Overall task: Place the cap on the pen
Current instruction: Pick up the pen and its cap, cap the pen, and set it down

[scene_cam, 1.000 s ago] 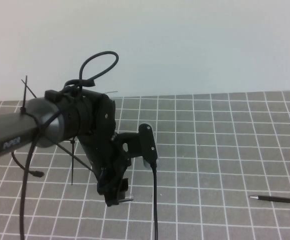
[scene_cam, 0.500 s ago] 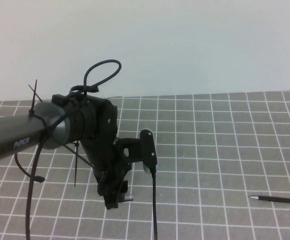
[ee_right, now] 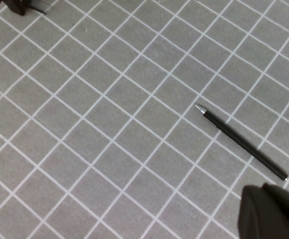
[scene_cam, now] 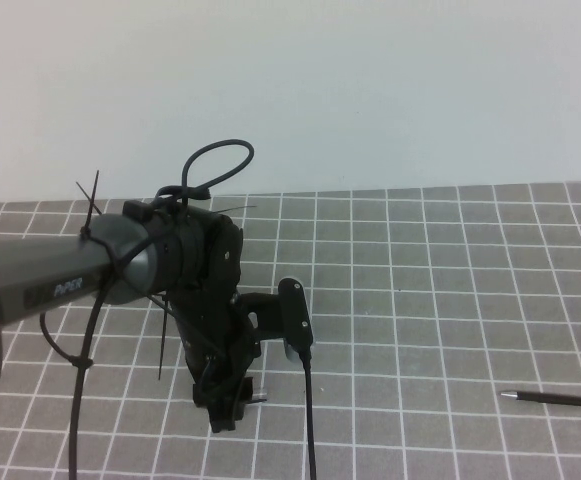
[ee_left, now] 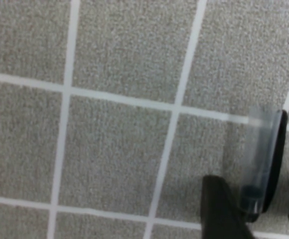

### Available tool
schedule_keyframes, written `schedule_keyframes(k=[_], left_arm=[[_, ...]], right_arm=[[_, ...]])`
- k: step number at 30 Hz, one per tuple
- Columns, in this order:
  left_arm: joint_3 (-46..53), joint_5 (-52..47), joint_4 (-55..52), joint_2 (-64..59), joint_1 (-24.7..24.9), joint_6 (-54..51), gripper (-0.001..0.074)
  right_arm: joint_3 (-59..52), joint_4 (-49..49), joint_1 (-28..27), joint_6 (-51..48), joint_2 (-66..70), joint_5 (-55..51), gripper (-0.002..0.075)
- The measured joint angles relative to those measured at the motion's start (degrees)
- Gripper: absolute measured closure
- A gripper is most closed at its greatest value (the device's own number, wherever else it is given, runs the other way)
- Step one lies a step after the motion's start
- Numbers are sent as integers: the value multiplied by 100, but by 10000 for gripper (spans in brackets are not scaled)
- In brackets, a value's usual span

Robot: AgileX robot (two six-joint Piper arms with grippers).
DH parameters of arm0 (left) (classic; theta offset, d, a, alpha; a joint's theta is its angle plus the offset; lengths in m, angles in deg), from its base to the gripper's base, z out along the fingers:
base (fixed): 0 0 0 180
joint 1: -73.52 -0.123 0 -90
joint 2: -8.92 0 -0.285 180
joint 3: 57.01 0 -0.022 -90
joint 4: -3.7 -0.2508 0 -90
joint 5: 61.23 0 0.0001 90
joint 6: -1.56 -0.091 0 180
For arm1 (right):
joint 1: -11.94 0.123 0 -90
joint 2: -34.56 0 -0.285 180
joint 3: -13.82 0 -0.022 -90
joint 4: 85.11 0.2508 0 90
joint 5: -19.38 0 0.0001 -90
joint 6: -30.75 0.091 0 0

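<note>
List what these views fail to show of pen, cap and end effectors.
- Left end effector, low over the mat: grip hidden by its own arm, high view.
- Cap: one end covered by the end effector, high view.
- Pen: rear cut by high view's right edge.
- Right end effector, near the pen: only a dark piece at the right wrist view's edge.

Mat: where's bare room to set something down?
Free: the middle stretch between left gripper and pen, plus the far rows by the wall. Crowded: near-left, where the open left gripper straddles the pen cap; right gripper hovers near the pen.
</note>
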Motion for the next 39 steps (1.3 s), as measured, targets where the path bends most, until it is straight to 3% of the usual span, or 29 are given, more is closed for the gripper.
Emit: schedule_keyframes(k=[3, 6, 7, 16, 22, 26, 34, 39], left_arm=[[0, 0, 0, 0, 0, 0, 556], [0, 0, 0, 0, 0, 0, 715], [0, 0, 0, 0, 0, 0, 733], [-3, -1, 26, 244, 0, 92, 734], [-3, 84, 131, 809, 0, 166, 734], [-3, -54, 821, 1358, 0, 98, 734], [-3, -152, 1054, 2474, 0, -317, 734], [18, -707, 1077, 2956, 0, -22, 734]], right_arm=[[0, 0, 0, -10, 0, 9, 729], [0, 0, 0, -147, 0, 9, 729], [0, 0, 0, -158, 0, 9, 729], [0, -9, 0, -361, 9, -127, 729], [72, -23, 0, -516, 9, -787, 729], [266, -432, 72, -413, 342, -1699, 729], [517, -2138, 1117, 34, 1675, -1778, 729], [571, -3275, 1825, -582, 2505, -1524, 729]])
